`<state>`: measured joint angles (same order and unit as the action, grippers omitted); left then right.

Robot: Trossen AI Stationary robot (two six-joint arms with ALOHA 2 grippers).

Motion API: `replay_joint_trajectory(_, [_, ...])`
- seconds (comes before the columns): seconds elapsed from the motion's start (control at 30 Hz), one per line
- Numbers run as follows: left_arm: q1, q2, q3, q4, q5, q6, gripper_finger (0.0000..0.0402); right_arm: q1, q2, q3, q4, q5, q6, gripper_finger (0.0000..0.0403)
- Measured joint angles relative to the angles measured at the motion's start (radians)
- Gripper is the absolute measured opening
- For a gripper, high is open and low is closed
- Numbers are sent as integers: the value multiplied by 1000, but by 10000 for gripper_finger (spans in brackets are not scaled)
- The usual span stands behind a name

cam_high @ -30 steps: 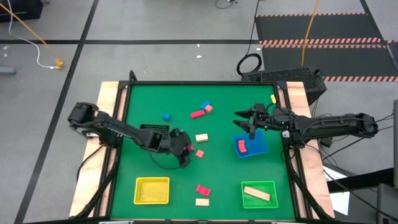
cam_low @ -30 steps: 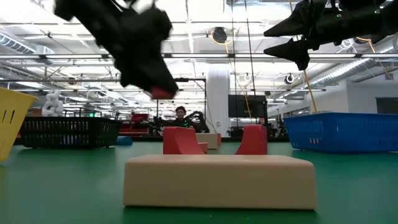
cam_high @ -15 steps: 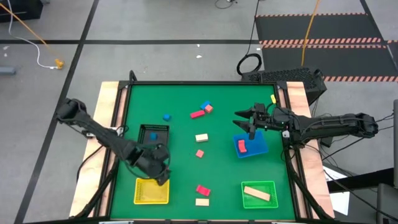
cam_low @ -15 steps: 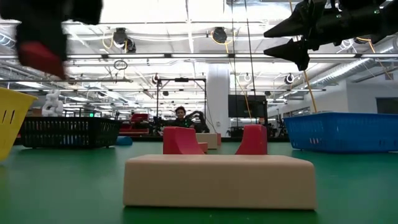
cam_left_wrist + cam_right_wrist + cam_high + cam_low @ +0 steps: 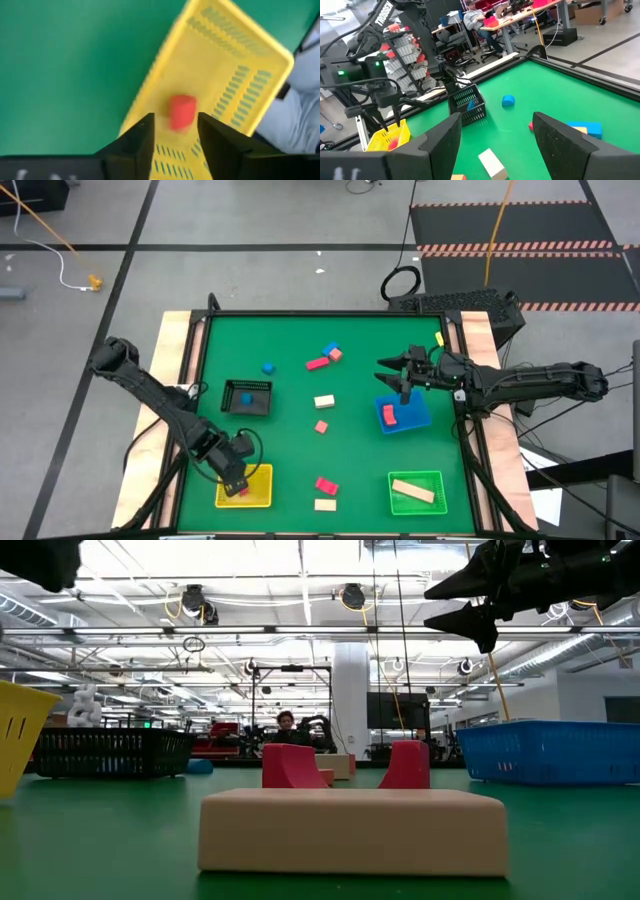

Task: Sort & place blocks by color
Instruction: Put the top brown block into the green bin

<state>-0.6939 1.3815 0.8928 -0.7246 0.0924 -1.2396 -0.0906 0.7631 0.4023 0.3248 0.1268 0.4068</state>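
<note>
My left gripper (image 5: pixel 238 483) (image 5: pixel 176 122) hovers open over the yellow tray (image 5: pixel 258 485) (image 5: pixel 225 90) at the table's near left. A small red block (image 5: pixel 181 112) (image 5: pixel 243 491) shows just past its fingertips inside that tray, apart from both fingers. My right gripper (image 5: pixel 400 376) (image 5: pixel 497 117) waits open above the far edge of the blue tray (image 5: pixel 415 420), which holds a red block (image 5: pixel 389 414). Loose blocks lie on the green mat: a cream one (image 5: pixel 324 401), a salmon one (image 5: pixel 321 426), a red bar (image 5: pixel 318 363), a blue one (image 5: pixel 268 368).
A black tray (image 5: pixel 232 387) holds a blue block (image 5: pixel 247 397). A green tray (image 5: pixel 438 480) holds a cream bar (image 5: pixel 413 492). A red block (image 5: pixel 326 485) and a cream block (image 5: pixel 324 504) lie by the near edge; a blue and salmon pair (image 5: pixel 332 352) lies farther off.
My left gripper has swung from the middle of the table toward the near left corner, carrying the red block, and now stands over the yellow tray. The red block now shows in the tray, free of the fingers. My right arm has kept still.
</note>
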Motion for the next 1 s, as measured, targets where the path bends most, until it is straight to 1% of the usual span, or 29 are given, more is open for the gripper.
replay_joint_trajectory(0.1, [-15, 0, 0, -9, 19, 2, 110, 0, 0, 0, 0, 0, 0, 238])
replay_joint_trajectory(0.2, [-14, -3, 0, -25, -7, 8, 89, 0, 0, 0, 0, 0, 0, 238])
replay_joint_trajectory(0.37, [12, -29, 0, 2, -50, 56, 81, 0, 0, 0, 0, 0, 0, 238])
replay_joint_trajectory(0.5, [50, -59, 0, 53, -135, 109, 82, 0, 0, 0, 0, 0, 0, 238])
replay_joint_trajectory(0.7, [130, -65, 1, 109, -295, 261, 83, 0, 0, 0, -1, 0, 0, 238])
replay_joint_trajectory(0.8, [198, -44, 1, 193, -356, 362, 83, 0, 0, 0, -1, 0, 0, 238])
replay_joint_trajectory(0.9, [262, -29, 1, 294, -393, 471, 84, 0, 0, 0, -1, 0, 0, 238])
replay_joint_trajectory(1.0, [315, -4, 1, 383, -403, 588, 84, 0, 0, 0, -1, 0, 0, 238])
